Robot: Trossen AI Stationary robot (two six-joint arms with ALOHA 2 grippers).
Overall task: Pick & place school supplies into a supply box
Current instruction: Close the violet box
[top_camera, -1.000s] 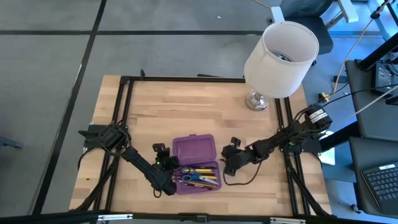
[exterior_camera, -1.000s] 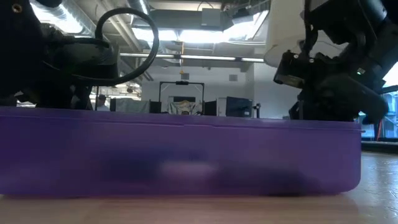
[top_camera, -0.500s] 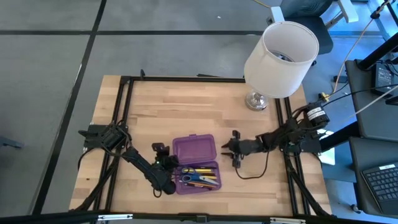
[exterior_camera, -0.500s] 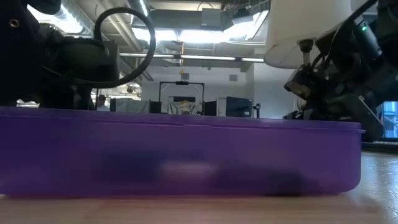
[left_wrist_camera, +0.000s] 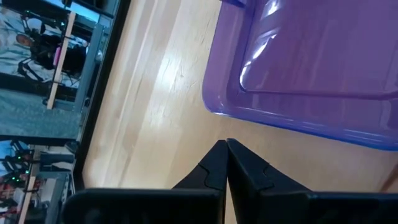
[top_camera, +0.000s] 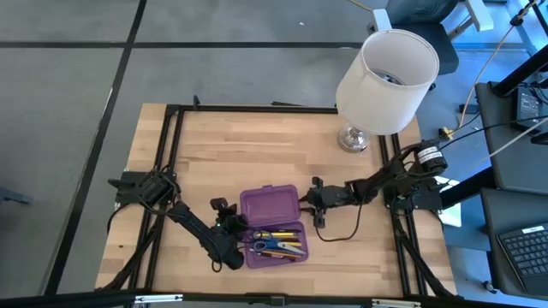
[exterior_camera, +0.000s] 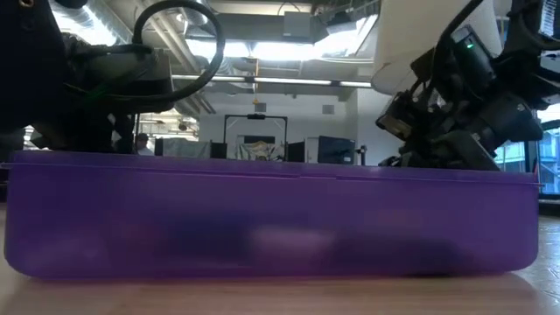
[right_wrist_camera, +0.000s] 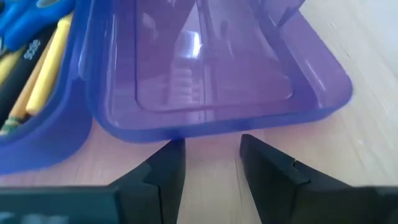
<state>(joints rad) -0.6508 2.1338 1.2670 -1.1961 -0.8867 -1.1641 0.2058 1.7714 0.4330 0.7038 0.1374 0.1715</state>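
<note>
The purple supply box (top_camera: 272, 224) lies open on the table. Its empty lid half (top_camera: 268, 205) is on the far side; its tray half (top_camera: 276, 242) holds pens, pencils and blue-handled scissors (top_camera: 267, 246). The right wrist view shows them in the tray too (right_wrist_camera: 28, 43). In the low view the box (exterior_camera: 271, 219) fills the front. My left gripper (top_camera: 224, 224) is shut and sits low at the box's left side, its tips (left_wrist_camera: 226, 146) just short of the rim. My right gripper (top_camera: 314, 198) is open, and its fingers (right_wrist_camera: 211, 148) stand at the lid half's right rim (right_wrist_camera: 211, 127). My right gripper comes level from the table's right at the lid half's right rim (right_wrist_camera: 205, 129), its fingers open and low over the wood. Whether a fingertip (right_wrist_camera: 177, 146) touches the rim I cannot tell. My left gripper touches nothing.
A white lampshade (top_camera: 390, 58) on a metal base (top_camera: 352, 139) stands at the far right of the table. A black frame (top_camera: 257, 109) runs along the table's sides. A dark cable (top_camera: 338, 235) loops on the wood right of the box. Bare wood lies far of the box.
My right gripper has moved from beside the tray half toward the far edge, then left toward the lid half's right rim, turning as it went. In the low view the box now shows a little farther right than before.
</note>
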